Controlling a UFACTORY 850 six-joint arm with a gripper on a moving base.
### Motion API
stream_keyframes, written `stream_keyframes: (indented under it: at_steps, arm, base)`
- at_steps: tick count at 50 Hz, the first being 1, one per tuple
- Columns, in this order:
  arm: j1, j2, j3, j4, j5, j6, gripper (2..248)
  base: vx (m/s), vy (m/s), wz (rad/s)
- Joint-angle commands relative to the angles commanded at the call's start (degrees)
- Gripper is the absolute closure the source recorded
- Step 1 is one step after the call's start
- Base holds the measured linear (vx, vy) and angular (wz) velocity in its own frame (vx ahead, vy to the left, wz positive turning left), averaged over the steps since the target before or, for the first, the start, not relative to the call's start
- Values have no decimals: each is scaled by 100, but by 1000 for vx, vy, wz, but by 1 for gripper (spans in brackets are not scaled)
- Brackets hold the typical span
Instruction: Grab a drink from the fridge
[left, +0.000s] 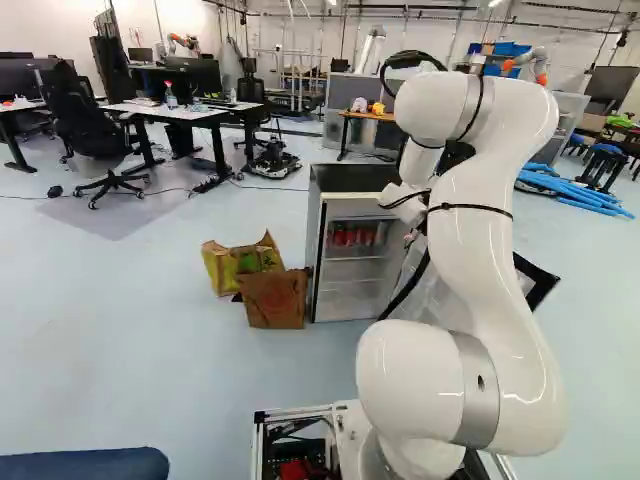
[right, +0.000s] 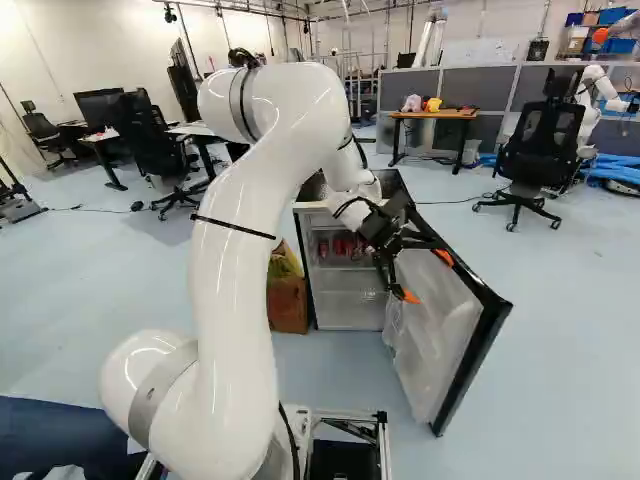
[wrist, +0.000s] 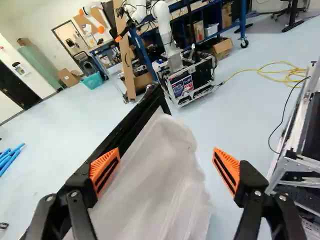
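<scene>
At three o'clock in the right base view, the black pincer (right: 427, 277) stands wide apart, its ribbed orange pads (wrist: 101, 164) wedge-shaped. Seen between them in the wrist view is the milky, moulded liner (wrist: 155, 185) of the open door (wrist: 132, 126), framed in straight black. At ten o'clock from the pincer, in that base view, red cans (right: 345, 246) sit inside the boxy fridge (right: 345, 308), near a creased paper bag (right: 287, 303).

The fridge (left: 350, 292) is white inside, its door (right: 432, 325) black-edged; the drinks (left: 352, 236) show red, the front bag (left: 275, 299) brown, the claw (right: 427, 277) black with orange pads (wrist: 104, 170).
</scene>
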Motion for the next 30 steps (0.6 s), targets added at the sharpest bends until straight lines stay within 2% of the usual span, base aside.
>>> stream_keyframes:
  at_steps: [12,23,30]
  arm:
    - [-184,-101,-234,-400,-150,0,3]
    - [-187,-90,-211,-766,-288,0,3]
    - [-168,-7,-37,-1046,-376,0,3]
  base:
    - [0,0,0]
    - [0,0,0]
    - [0,0,0]
